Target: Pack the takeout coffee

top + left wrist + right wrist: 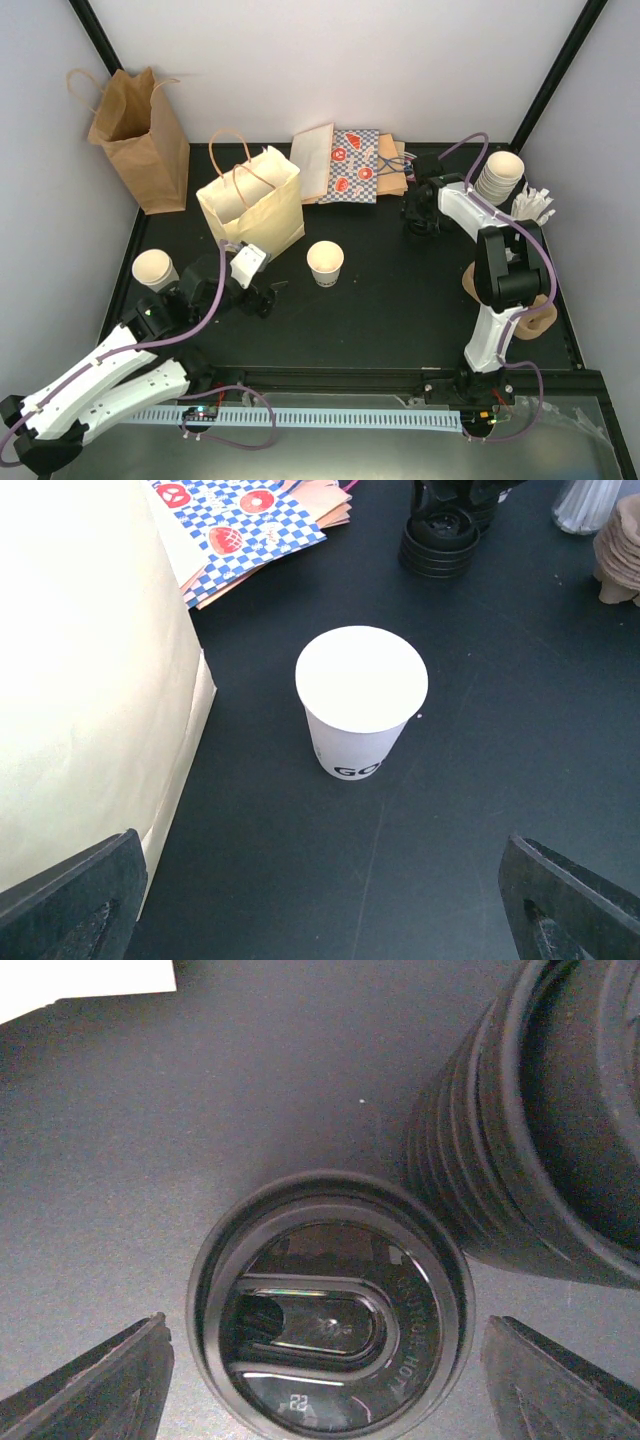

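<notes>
A small white paper cup (361, 695) is seen standing upright near the middle of the black table (480, 730), close beside the cream handled bag (80, 680) but apart from it. The left fingers (70, 905) are held wide open high over the table, one at each side of the wrist view and short of the cup. Nothing is gripped between them.

A second cup (155, 270) is set upright near the table's left edge, beside the left arm. A stack of further cups (499, 175) is placed at the far right, next to a bundle of white sticks (535, 205).

The right fingers (90, 1390) are spread above a black lid (330, 1320), one finger to each side of it. A narrow gap is seen on both sides, so the lid is not gripped. A ribbed stack of black lids (530, 1130) is seen just beside it.

Flat checkered bags (355, 165) are laid at the far edge, and a brown paper bag (135, 135) is stood upright at the far left.
</notes>
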`<state>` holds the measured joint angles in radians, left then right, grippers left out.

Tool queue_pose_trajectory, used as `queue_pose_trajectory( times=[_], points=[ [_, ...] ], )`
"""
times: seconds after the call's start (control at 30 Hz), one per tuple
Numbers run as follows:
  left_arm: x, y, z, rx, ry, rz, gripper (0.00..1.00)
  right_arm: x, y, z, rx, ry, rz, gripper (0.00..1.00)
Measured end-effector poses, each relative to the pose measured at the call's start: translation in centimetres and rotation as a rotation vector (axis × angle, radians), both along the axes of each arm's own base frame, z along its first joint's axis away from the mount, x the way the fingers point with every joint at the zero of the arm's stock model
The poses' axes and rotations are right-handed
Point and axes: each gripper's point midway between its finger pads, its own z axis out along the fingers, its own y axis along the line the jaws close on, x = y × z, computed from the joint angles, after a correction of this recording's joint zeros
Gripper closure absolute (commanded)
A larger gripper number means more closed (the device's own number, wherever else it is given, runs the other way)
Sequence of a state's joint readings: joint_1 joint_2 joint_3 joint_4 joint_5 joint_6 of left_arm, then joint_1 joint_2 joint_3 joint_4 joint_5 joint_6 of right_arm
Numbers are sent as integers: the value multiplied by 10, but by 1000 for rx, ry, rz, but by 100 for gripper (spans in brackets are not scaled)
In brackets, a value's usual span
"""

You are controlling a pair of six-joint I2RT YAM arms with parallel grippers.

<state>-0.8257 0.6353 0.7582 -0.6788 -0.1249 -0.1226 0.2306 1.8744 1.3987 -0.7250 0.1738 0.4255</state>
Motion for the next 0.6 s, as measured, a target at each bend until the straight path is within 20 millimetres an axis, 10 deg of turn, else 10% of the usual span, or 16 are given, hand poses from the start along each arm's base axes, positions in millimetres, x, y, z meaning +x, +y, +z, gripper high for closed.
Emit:
queue_pose_trajectory(
  times=[0.6],
  points=[
    [0,0,0,0,-1,0,1,1,-5,-15,-8,36,-9,23]
  ],
)
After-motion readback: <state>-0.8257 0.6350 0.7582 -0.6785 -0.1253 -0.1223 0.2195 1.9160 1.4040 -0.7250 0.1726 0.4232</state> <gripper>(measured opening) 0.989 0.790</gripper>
